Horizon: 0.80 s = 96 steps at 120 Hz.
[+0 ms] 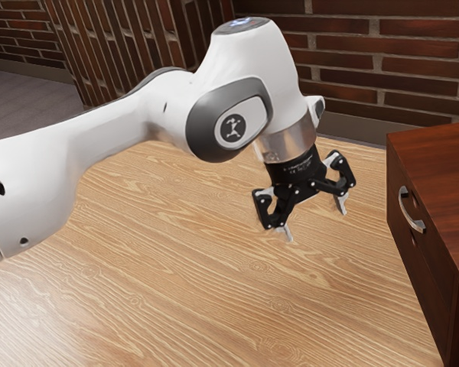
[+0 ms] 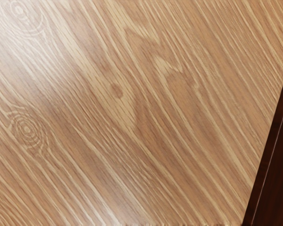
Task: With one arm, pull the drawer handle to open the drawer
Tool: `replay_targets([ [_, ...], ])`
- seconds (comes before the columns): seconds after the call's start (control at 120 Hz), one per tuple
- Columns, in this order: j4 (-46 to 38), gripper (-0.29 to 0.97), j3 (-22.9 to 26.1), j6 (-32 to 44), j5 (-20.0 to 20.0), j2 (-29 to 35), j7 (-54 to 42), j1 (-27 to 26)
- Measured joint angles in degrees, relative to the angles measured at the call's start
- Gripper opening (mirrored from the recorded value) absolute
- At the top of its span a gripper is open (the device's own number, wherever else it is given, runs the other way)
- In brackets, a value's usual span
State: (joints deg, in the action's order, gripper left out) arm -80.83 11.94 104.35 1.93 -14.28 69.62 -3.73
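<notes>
Clearly, the black two-finger hand (image 1: 315,222) is held above the pale oak-grain worktop (image 1: 176,290) with jaws apart, empty; the curved silver metal drawer handle (image 1: 411,209) is seen toward the exterior view's right, well apart, its long axis level along the front of the dark red-brown wooden cabinet (image 1: 436,164).

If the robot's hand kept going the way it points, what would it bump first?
Probably the wooden table: the open hand points downward at bare tabletop. The drawer handle sits off toward the exterior view's right, so it looks out of that line, though depth is unclear.
</notes>
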Motion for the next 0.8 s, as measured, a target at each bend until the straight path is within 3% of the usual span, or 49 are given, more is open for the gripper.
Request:
replay_targets([
  [0.308, 5.9, 0.68, 0.1, 1.3, -0.2, -5.0, -4.2, -1.9],
  [0.8, 6.7, 0.68, 1.8, 8.2, 0.1, -7.1, -9.1, -1.8],
])
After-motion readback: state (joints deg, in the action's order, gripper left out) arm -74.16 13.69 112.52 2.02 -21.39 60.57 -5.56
